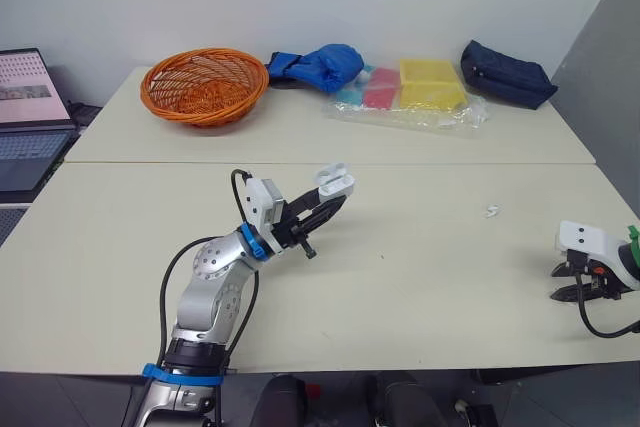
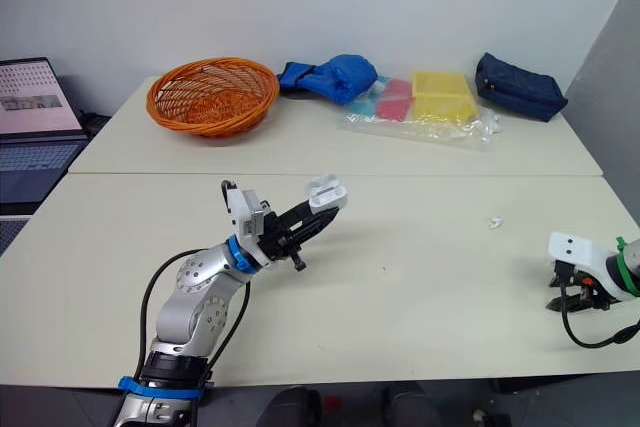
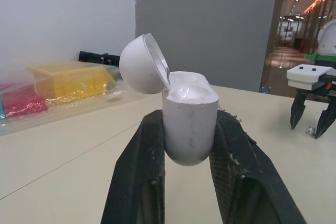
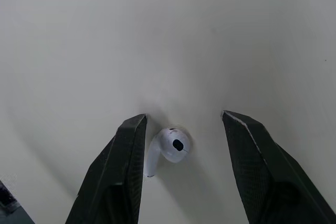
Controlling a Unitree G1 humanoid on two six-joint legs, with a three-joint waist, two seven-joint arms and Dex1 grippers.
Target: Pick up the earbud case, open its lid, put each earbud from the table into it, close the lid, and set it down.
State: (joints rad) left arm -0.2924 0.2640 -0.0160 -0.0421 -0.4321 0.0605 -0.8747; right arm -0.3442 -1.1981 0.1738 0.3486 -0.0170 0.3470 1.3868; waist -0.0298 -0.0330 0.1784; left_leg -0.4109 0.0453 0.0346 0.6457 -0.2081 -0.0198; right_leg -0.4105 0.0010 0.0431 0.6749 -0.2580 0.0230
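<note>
The right claw (image 4: 182,115) hangs low over the near right edge of the bench (image 1: 420,277). Its two fingers are apart and straddle an earbud (image 4: 170,146) that lies on the surface, closer to one finger and clear of the other. The right wrist view makes this plain. From the head, that spot under the claw is too small to read.

Left of centre, the left claw (image 1: 328,205) is raised above the bench and clamped on the white earbud case (image 3: 189,129). The case stands upright between the two fingers. Its lid (image 3: 140,64) is swung open and tipped back on the hinge. The left wrist view looks at the open top of the case, but whether anything sits inside cannot be told.

A second earbud (image 1: 491,211) lies loose on the bench, farther back and towards the right, well apart from both claws.

Along the far side, from left to right, are:
- an orange wicker basket (image 1: 204,85)
- a blue cloth bundle (image 1: 325,65)
- a clear plastic bag (image 1: 470,112) holding a yellow pack (image 1: 430,84) and a red pack (image 1: 381,89)
- a dark blue pouch (image 1: 505,74)

An open laptop (image 1: 28,117) stands off the bench's left edge.
</note>
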